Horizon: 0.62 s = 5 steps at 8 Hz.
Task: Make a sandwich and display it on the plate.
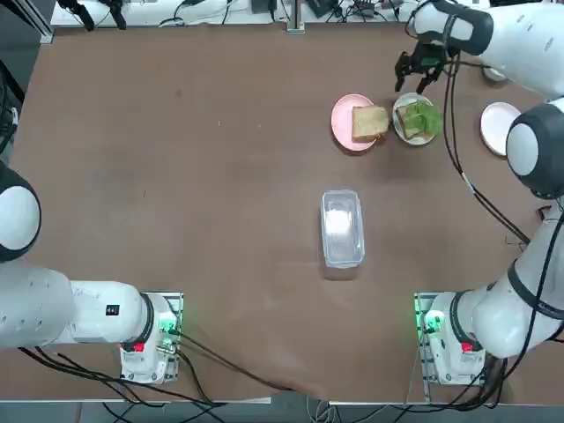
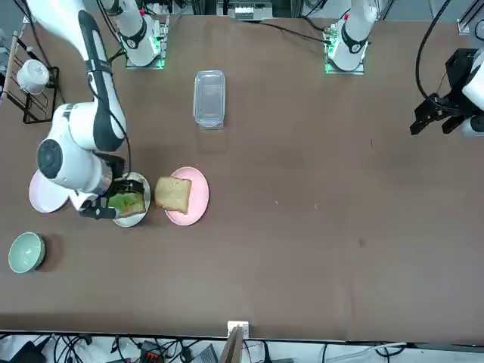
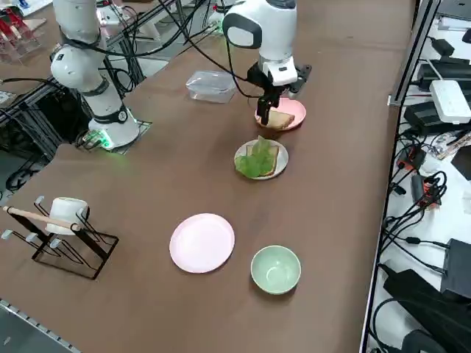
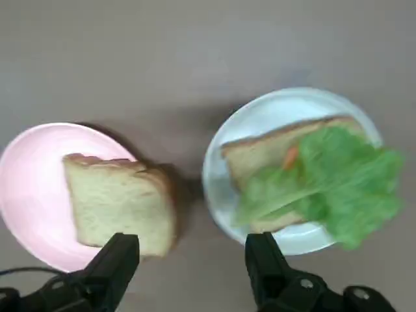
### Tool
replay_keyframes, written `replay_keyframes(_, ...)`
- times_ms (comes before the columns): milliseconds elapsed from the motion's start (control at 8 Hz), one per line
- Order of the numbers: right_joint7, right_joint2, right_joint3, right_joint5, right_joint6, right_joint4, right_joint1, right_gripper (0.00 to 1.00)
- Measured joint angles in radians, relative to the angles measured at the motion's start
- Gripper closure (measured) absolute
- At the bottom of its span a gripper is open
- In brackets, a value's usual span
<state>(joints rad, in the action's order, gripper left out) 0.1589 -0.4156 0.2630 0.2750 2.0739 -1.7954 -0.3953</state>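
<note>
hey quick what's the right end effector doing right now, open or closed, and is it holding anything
Right end effector: open, holding nothing, above the table near the pink plate and the lettuce.

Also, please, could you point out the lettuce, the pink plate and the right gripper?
Lettuce (image 3: 254,160): right side view, middle of the leaf.
Pink plate (image 4: 32,188): right wrist view, bare surface beside the bread.
Right gripper (image 4: 192,250): right wrist view, between its fingertips.

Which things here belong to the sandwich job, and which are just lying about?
Part of the job:
- white plate with bread slice and lettuce on it
- bread slice on the pink plate
- right gripper, above the plates, jaws open

Just lying about:
- pale-green bowl
- clear container
- pale-pink plate
</note>
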Motion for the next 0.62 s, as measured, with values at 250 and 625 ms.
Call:
replay_keyframes(250,0.131,0.008,-0.001,0.038,0.101,-0.068,-0.054,0.01)
replay_keyframes(625,0.171,0.027,-0.001,0.049,0.31,-0.244,-0.108,0.0)
